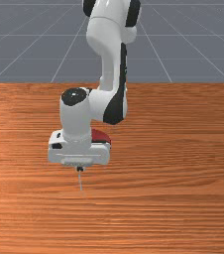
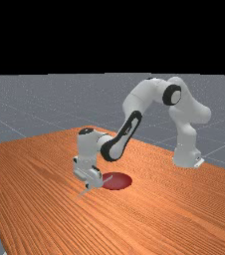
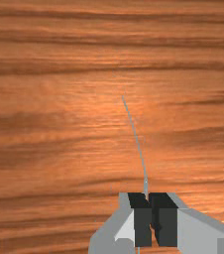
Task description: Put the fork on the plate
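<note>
1. Gripper (image 3: 152,223): clamped around the fork (image 1: 81,181), one finger on each side of it. Narrow pinch, fits a thin thing.
2. Fork runs out past the fingers on both sides, so I've got it somewhere along its length, not by a tip. Probably helps balance – can't tell which end has the tines.
3. Looks like a thin line from above in the wrist view; likely held on edge, flat faces against the finger pads.
4. Red plate (image 2: 119,181) lies flat on the worktop (image 1: 173,198), partly behind the hand (image 1: 79,149) in the front view, on the arm-base side of the grip. One fork end points its way in the far view; the other points away.
5. Fork not on plate. I read this as the carry step: grasp done, placing to go.
6. Next I'd shift the hand back toward the base, centre the fork over the plate, lower, release.
7. Risks: long ends could catch the rim; a fork let go on edge may tip or roll off – clearance below is hard to judge.
</note>
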You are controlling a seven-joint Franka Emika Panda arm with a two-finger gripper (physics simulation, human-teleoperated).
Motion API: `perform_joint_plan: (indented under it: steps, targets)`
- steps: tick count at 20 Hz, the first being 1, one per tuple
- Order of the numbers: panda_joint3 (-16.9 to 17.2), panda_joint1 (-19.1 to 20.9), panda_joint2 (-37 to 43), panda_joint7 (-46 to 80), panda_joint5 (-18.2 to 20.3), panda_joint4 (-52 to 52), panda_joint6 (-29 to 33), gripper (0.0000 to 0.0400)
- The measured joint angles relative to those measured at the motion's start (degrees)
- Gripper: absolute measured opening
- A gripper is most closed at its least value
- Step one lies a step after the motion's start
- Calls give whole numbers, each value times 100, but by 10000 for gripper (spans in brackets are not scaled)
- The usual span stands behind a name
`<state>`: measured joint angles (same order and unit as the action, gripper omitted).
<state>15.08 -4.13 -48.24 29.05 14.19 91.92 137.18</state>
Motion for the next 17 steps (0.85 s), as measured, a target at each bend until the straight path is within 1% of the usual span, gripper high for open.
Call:
perform_joint_plan:
  steps: [1, 4, 5, 10, 11, 14, 15, 17]
  targets:
    - [28, -29, 80, 38, -12, 137, -28, 21]
    - [55, -93, 409, -27, -12, 714, 222, 25]
    - [-24, -37, 541, -156, 88, 934, 410, 26]
    - [-91, 11, 1026, -388, 208, 1665, 745, 30]
    - [-23, -86, 1196, -351, 174, 2078, 1194, 23]
    - [-16, -104, 1523, -464, 205, 2810, 1541, 24]
    - [38, -134, 1622, -513, 111, 2929, 1467, 27]
    - [60, -114, 1707, -543, 118, 3160, 1565, 25]
